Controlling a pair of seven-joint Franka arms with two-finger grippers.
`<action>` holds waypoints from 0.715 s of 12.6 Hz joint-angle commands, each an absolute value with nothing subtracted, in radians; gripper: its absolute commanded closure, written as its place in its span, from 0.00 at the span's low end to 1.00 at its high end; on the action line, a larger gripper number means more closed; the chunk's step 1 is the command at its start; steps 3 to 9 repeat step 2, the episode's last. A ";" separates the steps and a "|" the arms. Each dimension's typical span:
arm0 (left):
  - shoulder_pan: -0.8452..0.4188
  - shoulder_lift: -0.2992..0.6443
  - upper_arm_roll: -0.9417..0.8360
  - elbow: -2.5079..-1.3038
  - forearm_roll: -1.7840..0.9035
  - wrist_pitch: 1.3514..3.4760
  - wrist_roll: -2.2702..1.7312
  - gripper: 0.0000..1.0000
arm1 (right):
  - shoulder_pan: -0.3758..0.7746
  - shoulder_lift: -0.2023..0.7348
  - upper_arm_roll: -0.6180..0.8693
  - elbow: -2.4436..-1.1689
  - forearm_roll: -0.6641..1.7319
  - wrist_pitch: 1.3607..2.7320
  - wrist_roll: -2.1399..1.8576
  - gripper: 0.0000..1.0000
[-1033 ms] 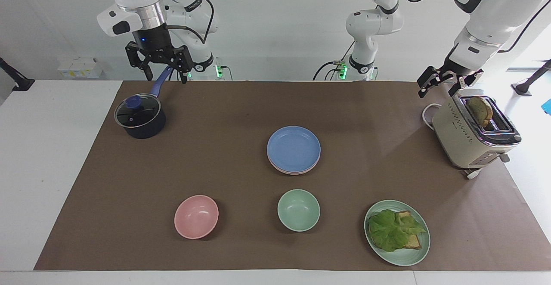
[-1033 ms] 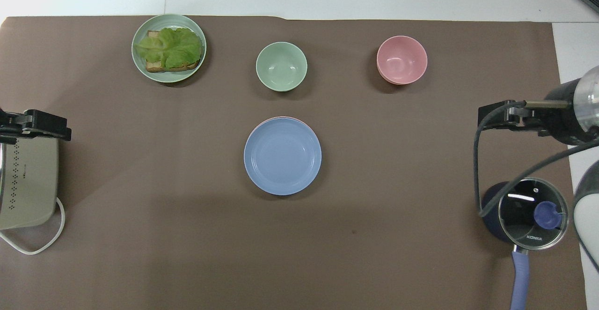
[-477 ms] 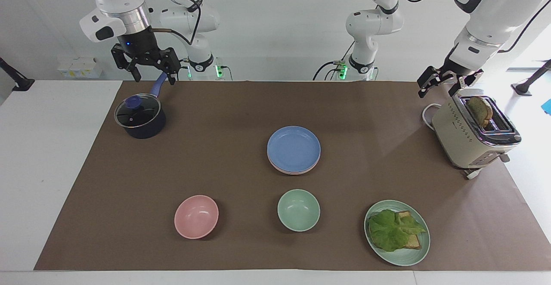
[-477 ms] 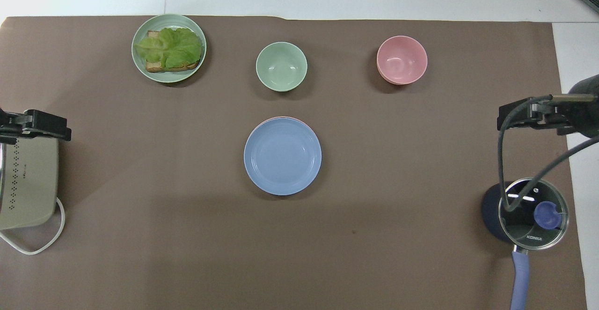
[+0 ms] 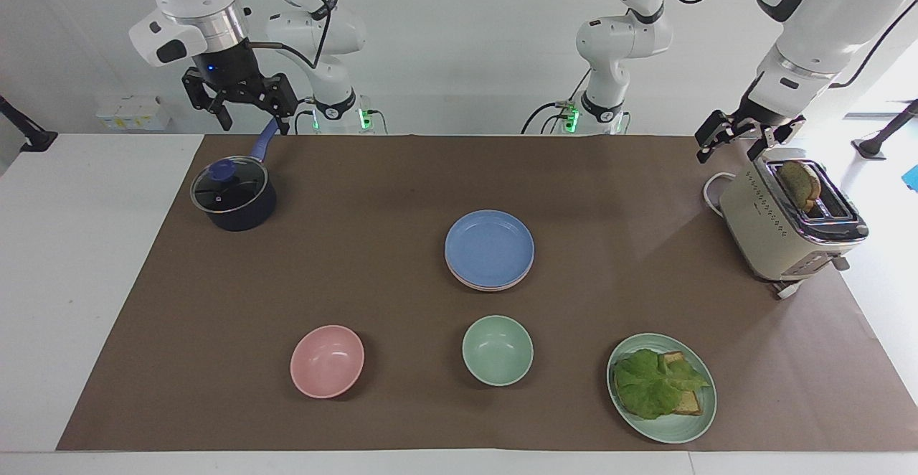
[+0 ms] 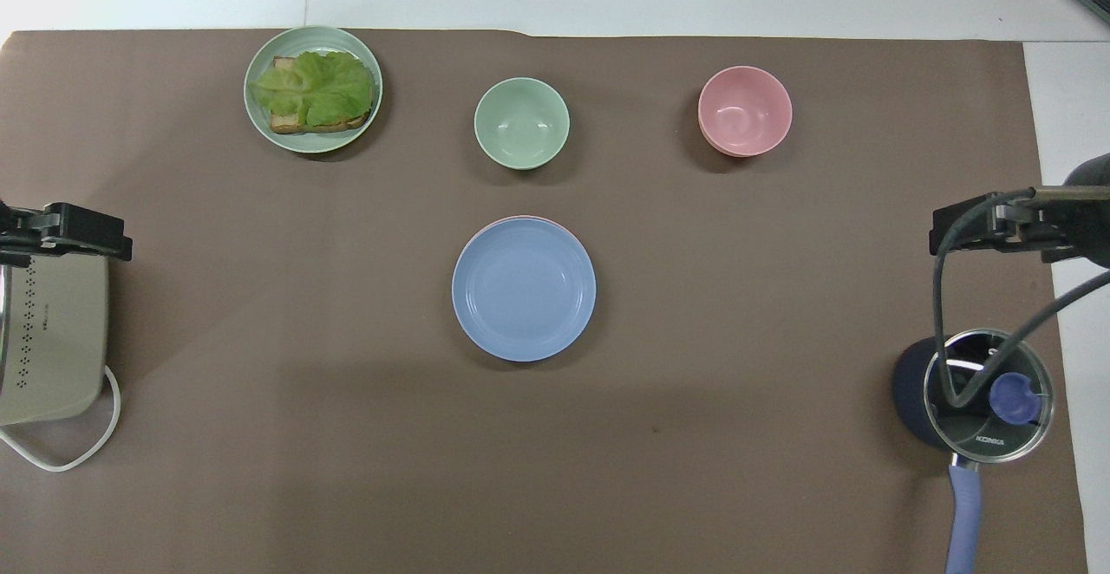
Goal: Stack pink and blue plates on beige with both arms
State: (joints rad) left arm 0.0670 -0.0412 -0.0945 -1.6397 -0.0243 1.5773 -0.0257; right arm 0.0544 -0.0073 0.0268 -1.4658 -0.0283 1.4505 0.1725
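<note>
You see the blue plate (image 5: 489, 247) on top of the stack at mid-bench, well apart from both grippers; a pink plate (image 5: 488, 285) shows as a rim just under it; the beige plate is not visible, so you cannot confirm it lies below. Your right gripper (image 5: 240, 107) hangs spread and empty near the pot (image 5: 233, 194), clear of the stack; your left gripper (image 5: 739, 138) hangs spread and empty just beside the toaster (image 5: 785, 227), waiting. Judged from this, stacking looks done; both arms are parked wide so nothing nudges the plates.
</note>
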 commanded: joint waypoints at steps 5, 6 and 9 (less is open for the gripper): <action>0.075 -0.043 -0.101 -1.626 -0.012 1.559 -0.015 0.00 | 0.034 -0.035 0.041 -1.502 -0.021 1.450 0.160 0.00; 0.075 -0.043 -0.101 -1.626 -0.012 1.559 -0.015 0.00 | 0.034 -0.035 0.041 -1.502 -0.021 1.450 0.160 0.00; 0.075 -0.043 -0.101 -1.626 -0.012 1.559 -0.015 0.00 | 0.034 -0.035 0.041 -1.502 -0.021 1.450 0.160 0.00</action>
